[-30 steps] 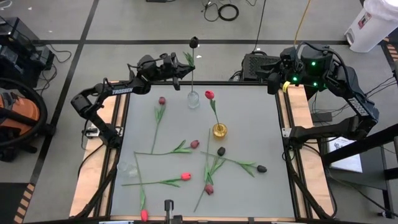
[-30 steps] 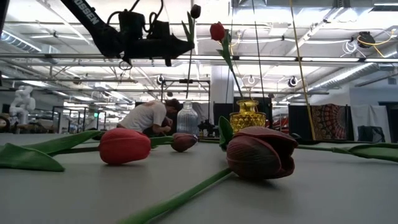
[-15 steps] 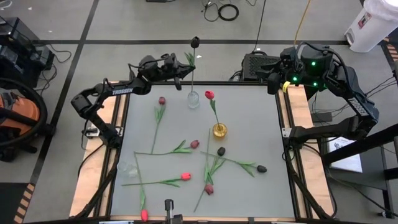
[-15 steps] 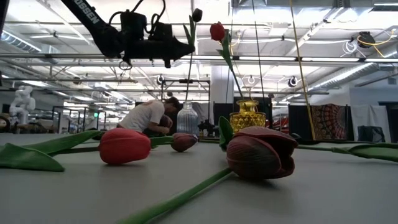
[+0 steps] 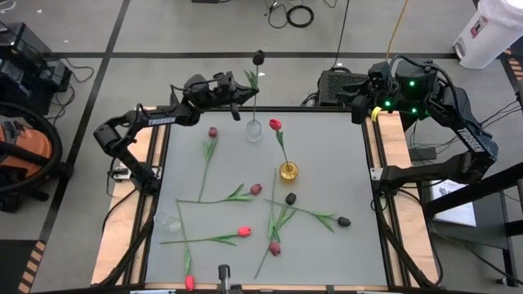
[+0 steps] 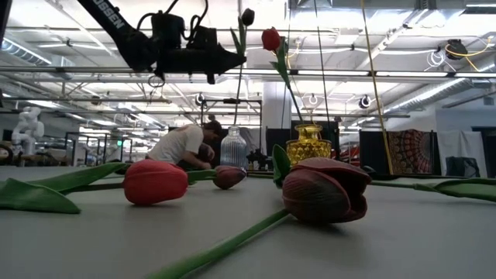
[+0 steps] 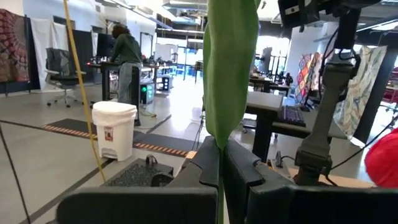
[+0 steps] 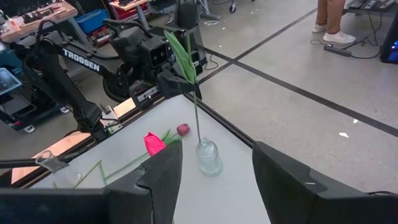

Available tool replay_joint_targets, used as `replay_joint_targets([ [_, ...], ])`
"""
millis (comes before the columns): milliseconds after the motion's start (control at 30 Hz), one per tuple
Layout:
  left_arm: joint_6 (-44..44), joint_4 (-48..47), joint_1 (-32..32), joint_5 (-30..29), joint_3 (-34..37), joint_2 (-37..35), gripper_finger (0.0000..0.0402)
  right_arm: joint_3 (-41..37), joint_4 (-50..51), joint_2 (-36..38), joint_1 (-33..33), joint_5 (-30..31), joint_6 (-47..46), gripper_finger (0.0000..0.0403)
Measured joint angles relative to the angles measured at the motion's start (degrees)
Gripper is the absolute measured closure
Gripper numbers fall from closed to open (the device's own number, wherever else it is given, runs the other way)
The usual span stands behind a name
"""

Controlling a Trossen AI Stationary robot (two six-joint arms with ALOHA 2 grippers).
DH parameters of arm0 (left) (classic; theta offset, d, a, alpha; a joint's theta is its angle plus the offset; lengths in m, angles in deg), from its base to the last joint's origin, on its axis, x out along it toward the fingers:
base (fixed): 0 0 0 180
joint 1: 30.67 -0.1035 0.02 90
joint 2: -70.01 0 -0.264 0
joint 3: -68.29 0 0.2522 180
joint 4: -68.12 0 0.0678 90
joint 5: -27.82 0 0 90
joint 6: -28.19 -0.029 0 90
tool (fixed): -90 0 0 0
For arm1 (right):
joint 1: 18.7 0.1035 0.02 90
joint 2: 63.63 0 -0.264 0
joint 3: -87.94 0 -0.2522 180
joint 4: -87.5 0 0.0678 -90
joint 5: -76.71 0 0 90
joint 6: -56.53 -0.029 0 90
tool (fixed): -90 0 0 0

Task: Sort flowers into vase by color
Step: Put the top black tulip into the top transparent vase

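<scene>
A black-headed tulip (image 5: 258, 57) stands nearly upright, its stem's lower end in the clear glass vase (image 5: 254, 129) at the table's far edge. My left gripper (image 5: 242, 90) is shut on it high above the vase. A red tulip (image 5: 275, 124) stands in the gold vase (image 5: 288, 171). Several tulips lie flat on the table: maroon (image 5: 212, 132), red (image 5: 243, 232) and black (image 5: 344, 221) among them. My right gripper (image 8: 217, 180) hangs open above the table's far right corner, with nothing between its fingers. My left gripper pinches the tulip's green leaf (image 7: 219, 146) and stem between its two fingers, on the upper part of the stem below the head. The fingers (image 6: 225, 56) come level from the table's left and lie across the stem. The stem (image 8: 196, 106) runs down into the clear vase.
A small clear glass (image 5: 167, 220) lies near the table's left edge. The loose tulips take up the table's middle and near half. A person (image 6: 182, 146) bends over in the room beyond the far edge.
</scene>
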Motion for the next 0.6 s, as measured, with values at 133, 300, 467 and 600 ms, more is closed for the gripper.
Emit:
replay_joint_targets([
  [133, -0.6, -0.01, 0.25, -0.8, 0.0, 0.0, 0.0399, 0.0, 0.0, 0.0, 0.0, 0.0, 0.58, 0.0216],
  [300, -1.51, -0.04, 0.17, -1.49, 0.0, 0.0, 0.0399, 0.0, 0.0, 0.0, -0.02, 0.0, 0.83, 0.0216],
  [467, -1.51, -0.41, 0.14, -1.52, 0.0, 0.0, 0.0399, 0.0, -0.01, 0.0, 0.0, 0.0, 1.03, 0.0216],
  [600, -1.67, -0.81, 0.14, -2.47, 0.0, 0.0, 0.0399, 0.0, 0.0, 0.0, -0.02, 0.0, 1.03, 0.0216],
])
